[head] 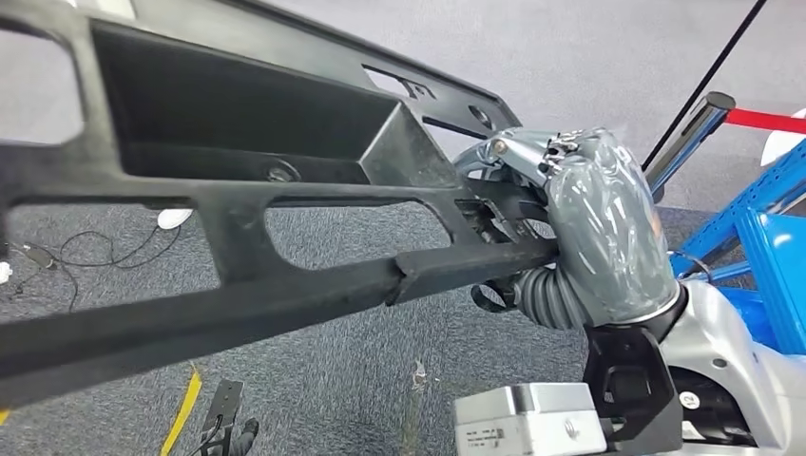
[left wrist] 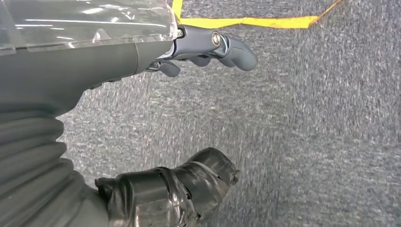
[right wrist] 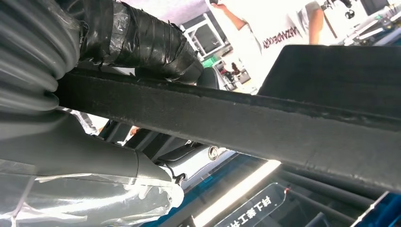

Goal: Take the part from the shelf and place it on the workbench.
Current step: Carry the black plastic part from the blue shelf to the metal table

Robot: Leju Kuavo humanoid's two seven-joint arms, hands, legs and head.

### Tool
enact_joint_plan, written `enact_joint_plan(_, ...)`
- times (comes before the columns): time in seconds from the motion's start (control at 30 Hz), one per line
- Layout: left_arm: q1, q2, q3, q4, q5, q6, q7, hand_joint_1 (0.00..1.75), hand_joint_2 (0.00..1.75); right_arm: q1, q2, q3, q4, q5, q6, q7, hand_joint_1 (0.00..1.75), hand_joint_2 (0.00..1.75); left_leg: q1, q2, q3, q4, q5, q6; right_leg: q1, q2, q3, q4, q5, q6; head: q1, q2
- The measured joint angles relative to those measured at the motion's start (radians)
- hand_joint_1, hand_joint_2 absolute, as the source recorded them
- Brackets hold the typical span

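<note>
The part [head: 238,171] is a large black plastic frame with a deep recess and several cut-outs, held up close across the head view. My right hand [head: 580,218] grips one end of it, fingers wrapped round its lower bar. In the right wrist view that bar [right wrist: 265,123] crosses the picture, with the taped thumb [right wrist: 142,42] pressed on one side of it. My left hand [left wrist: 156,94] hangs over grey carpet, its fingers [left wrist: 222,45] and taped thumb [left wrist: 184,184] apart with nothing between them.
Grey carpet [head: 361,380] lies below, with a yellow tape line [left wrist: 246,21] and loose cables [head: 86,252]. A blue shelf frame [head: 770,237] stands at the right, beside a barrier post with red tape [head: 760,119]. A person in a white shirt [right wrist: 279,33] stands beyond the part.
</note>
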Motion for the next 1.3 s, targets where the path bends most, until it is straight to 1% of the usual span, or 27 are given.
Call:
enact_joint_plan(0.03, 0.0, 0.0, -0.001, 0.0, 0.0, 0.0, 0.0, 0.0, 1.75, -0.001, 0.001, 0.0, 0.0, 0.0, 0.0, 0.0, 1.71, 1.75, 0.001, 0.001, -0.02, 0.044, -0.026, -0.004, -0.001, -0.005, 0.002, -0.003, 0.001, -0.004, -0.001, 0.0)
enact_joint_plan(0.1, 0.0, -0.001, -0.002, 0.0, 0.0, 0.0, -0.001, 0.0, 1.75, -0.001, 0.002, 0.0, 0.0, 0.0, 0.0, 0.0, 1.71, 1.75, 0.002, 0.004, -0.077, 0.17, -0.086, -0.01, 0.001, -0.016, 0.002, -0.003, 0.0, -0.01, -0.002, 0.0)
enact_joint_plan(0.13, 0.001, -0.002, -0.003, 0.0, 0.0, 0.0, -0.001, 0.0, 1.75, -0.001, 0.002, 0.0, 0.0, -0.001, 0.001, 0.0, 1.71, 1.75, 0.003, 0.005, -0.102, 0.221, -0.102, -0.011, 0.002, -0.022, 0.002, -0.002, -0.001, -0.011, -0.002, 0.0)
enact_joint_plan(0.17, 0.002, -0.002, -0.003, 0.0, 0.0, 0.0, 0.0, 0.0, 1.75, -0.001, 0.002, 0.0, 0.0, -0.001, 0.001, 0.0, 1.71, 1.75, 0.003, 0.006, -0.111, 0.24, -0.1, -0.012, 0.003, -0.029, 0.002, -0.001, -0.002, -0.012, -0.002, 0.0)
enact_joint_plan(0.2, 0.003, -0.003, -0.003, 0.0, 0.0, 0.0, 0.0, 0.0, 1.75, 0.0, 0.002, 0.0, 0.0, -0.001, 0.001, 0.0, 1.71, 1.75, 0.003, 0.008, -0.102, 0.221, -0.081, -0.01, 0.004, -0.036, 0.003, 0.0, -0.004, -0.013, -0.002, 0.0)
enact_joint_plan(0.23, 0.003, -0.003, -0.003, 0.0, 0.0, 0.0, 0.0, 0.0, 1.75, 0.0, 0.003, 0.0, 0.0, -0.001, 0.001, 0.0, 1.71, 1.75, 0.002, 0.016, -0.075, 0.168, -0.049, -0.008, 0.005, -0.043, 0.004, 0.002, -0.006, -0.012, -0.002, 0.0)
enact_joint_plan(0.3, 0.001, -0.003, -0.003, 0.0, 0.0, 0.001, -0.001, 0.0, 1.75, -0.001, 0.003, 0.0, 0.0, -0.001, 0.001, 0.0, 1.71, 1.75, -0.005, 0.052, -0.009, 0.036, 0.0, 0.0, 0.008, -0.056, 0.005, 0.007, -0.011, -0.007, -0.002, 0.0)
enact_joint_plan(0.37, -0.002, -0.003, -0.004, 0.0, 0.0, 0.001, -0.001, 0.0, 1.75, -0.001, 0.003, 0.0, 0.0, -0.001, 0.001, 0.0, 1.71, 1.75, -0.013, 0.071, 0.019, -0.025, 0.011, 0.011, 0.013, -0.071, 0.005, 0.01, -0.015, 0.001, -0.001, 0.0)
enact_joint_plan(0.43, 0.0, -0.003, -0.004, 0.0, 0.0, 0.001, -0.002, 0.0, 1.75, -0.001, 0.004, 0.0, 0.0, -0.001, 0.001, 0.0, 1.71, 1.75, -0.013, 0.053, 0.019, -0.031, 0.016, 0.021, 0.014, -0.086, 0.007, 0.009, -0.018, 0.01, -0.001, 0.0)
enact_joint_plan(0.5, 0.002, -0.003, -0.004, 0.0, 0.0, 0.002, -0.002, 0.0, 1.75, -0.002, 0.005, 0.0, 0.0, -0.001, 0.001, 0.0, 1.71, 1.75, -0.009, 0.033, 0.024, -0.04, 0.022, 0.031, 0.009, -0.059, -0.001, 0.033, -0.038, 0.02, 0.001, 0.0)
enact_joint_plan(0.57, 0.0, -0.004, -0.004, 0.0, 0.0, 0.004, -0.002, 0.0, 1.75, -0.003, 0.005, 0.0, 0.0, -0.001, 0.004, 0.0, 1.71, 1.75, -0.005, 0.016, 0.028, -0.045, 0.025, 0.039, 0.004, -0.011, -0.044, 0.131, -0.092, 0.028, 0.003, 0.0)
enact_joint_plan(0.63, -0.002, -0.004, -0.004, 0.0, 0.0, 0.006, -0.003, 0.0, 1.75, -0.001, 0.005, 0.0, 0.0, -0.001, 0.008, 0.0, 1.71, 1.75, -0.004, -0.006, 0.027, -0.043, 0.025, 0.042, 0.002, 0.005, -0.107, 0.258, -0.141, 0.032, 0.003, 0.0)
enact_joint_plan(0.67, -0.001, -0.004, -0.004, 0.0, 0.0, 0.006, -0.003, 0.0, 1.75, 0.0, 0.005, 0.0, 0.0, -0.001, 0.01, 0.0, 1.71, 1.75, -0.004, -0.019, 0.027, -0.042, 0.025, 0.043, 0.0, 0.006, -0.124, 0.288, -0.143, 0.033, 0.003, 0.0)
enact_joint_plan(0.7, -0.001, -0.004, -0.004, 0.0, 0.0, 0.006, -0.003, 0.0, 1.75, 0.0, 0.005, 0.0, 0.0, -0.001, 0.013, 0.0, 1.71, 1.75, -0.003, -0.032, 0.027, -0.04, 0.025, 0.042, -0.002, 0.007, -0.122, 0.279, -0.125, 0.034, 0.003, 0.0)
enact_joint_plan(0.73, 0.0, -0.005, -0.004, 0.0, 0.0, 0.006, -0.003, 0.0, 1.75, 0.0, 0.005, 0.0, -0.001, -0.001, 0.015, 0.0, 1.71, 1.75, -0.002, -0.046, 0.027, -0.037, 0.024, 0.041, -0.004, 0.011, -0.102, 0.232, -0.093, 0.034, 0.004, 0.0)
enact_joint_plan(0.8, -0.001, -0.006, -0.004, 0.0, 0.0, 0.007, -0.003, 0.0, 1.75, -0.002, 0.005, 0.0, -0.003, -0.001, 0.018, 0.0, 1.71, 1.75, 0.0, -0.07, 0.025, -0.032, 0.021, 0.035, -0.011, 0.045, -0.039, 0.095, -0.032, 0.033, 0.004, 0.0)
enact_joint_plan(0.87, -0.001, -0.006, -0.004, 0.0, 0.0, 0.009, -0.003, 0.0, 1.75, -0.004, 0.005, 0.0, -0.007, -0.001, 0.02, 0.0, 1.71, 1.75, 0.001, -0.091, 0.017, -0.028, 0.022, 0.024, -0.012, 0.072, -0.005, 0.022, -0.016, 0.03, 0.003, 0.0)
enact_joint_plan(0.93, 0.002, -0.005, -0.004, 0.0, 0.0, 0.011, -0.004, 0.0, 1.75, -0.005, 0.005, 0.0, -0.01, -0.001, 0.023, 0.001, 1.71, 1.75, 0.004, -0.111, 0.01, -0.03, 0.027, 0.01, -0.01, 0.059, 0.0, 0.014, -0.016, 0.023, 0.002, 0.0)
enact_joint_plan(0.97, 0.005, -0.005, -0.004, 0.0, 0.0, 0.012, -0.004, 0.0, 1.75, -0.005, 0.005, 0.0, -0.011, -0.001, 0.024, 0.001, 1.71, 1.75, 0.005, -0.104, 0.007, -0.028, 0.025, 0.005, -0.011, 0.048, 0.002, 0.01, -0.013, 0.017, 0.003, 0.0)
enact_joint_plan(1.03, 0.007, -0.005, -0.004, 0.0, 0.001, 0.012, -0.004, 0.0, 1.75, -0.007, 0.005, 0.0, -0.013, -0.001, 0.025, 0.001, 1.71, 1.75, 0.002, -0.057, -0.017, 0.02, -0.006, -0.003, -0.013, 0.025, 0.007, 0.001, -0.009, 0.003, -0.004, 0.0)
enact_joint_plan(1.07, 0.006, -0.005, -0.005, 0.0, 0.001, 0.012, -0.004, 0.0, 1.75, -0.007, 0.006, 0.0, -0.014, -0.001, 0.026, 0.001, 1.71, 1.75, 0.002, -0.026, -0.042, 0.074, -0.035, -0.005, -0.011, 0.013, 0.009, -0.001, -0.009, -0.001, -0.007, 0.0)
enact_joint_plan(1.1, 0.004, -0.006, -0.005, 0.0, 0.001, 0.012, -0.004, 0.0, 1.75, -0.008, 0.006, 0.0, -0.016, -0.001, 0.027, 0.001, 1.71, 1.75, 0.003, -0.008, -0.074, 0.14, -0.066, -0.008, -0.009, 0.0, 0.009, -0.001, -0.01, -0.005, -0.011, 0.0)
enact_joint_plan(1.13, 0.003, -0.006, -0.006, 0.0, 0.001, 0.012, -0.004, 0.0, 1.75, -0.007, 0.006, 0.0, -0.016, -0.001, 0.028, 0.001, 1.71, 1.75, 0.005, -0.001, -0.104, 0.201, -0.088, -0.01, -0.007, -0.013, 0.009, 0.0, -0.011, -0.006, -0.011, 0.0)
enact_joint_plan(1.17, 0.003, -0.007, -0.006, 0.0, 0.001, 0.012, -0.004, 0.0, 1.75, -0.007, 0.006, 0.0, -0.017, -0.001, 0.029, 0.001, 1.71, 1.75, 0.006, 0.002, -0.121, 0.237, -0.096, -0.012, -0.006, -0.026, 0.009, 0.0, -0.012, -0.007, -0.011, 0.0)
enact_joint_plan(1.2, 0.004, -0.007, -0.006, 0.0, 0.001, 0.012, -0.004, 0.0, 1.75, -0.007, 0.006, 0.0, -0.017, -0.001, 0.03, 0.001, 1.71, 1.75, 0.007, 0.005, -0.12, 0.237, -0.085, -0.013, -0.005, -0.038, 0.01, 0.001, -0.013, -0.007, -0.011, 0.0)
enact_joint_plan(1.23, 0.004, -0.007, -0.006, 0.0, 0.001, 0.012, -0.004, 0.0, 1.75, -0.007, 0.006, 0.0, -0.017, -0.001, 0.03, 0.001, 1.71, 1.75, 0.007, 0.01, -0.098, 0.197, -0.059, -0.012, -0.004, -0.05, 0.01, 0.002, -0.015, -0.006, -0.011, 0.0)
enact_joint_plan(1.3, 0.003, -0.007, -0.006, 0.0, 0.001, 0.012, -0.004, 0.0, 1.75, -0.007, 0.006, 0.0, -0.018, -0.001, 0.03, 0.001, 1.71, 1.75, 0.002, 0.043, -0.025, 0.061, -0.006, -0.007, -0.002, -0.071, 0.013, 0.006, -0.02, -0.001, -0.011, 0.0)
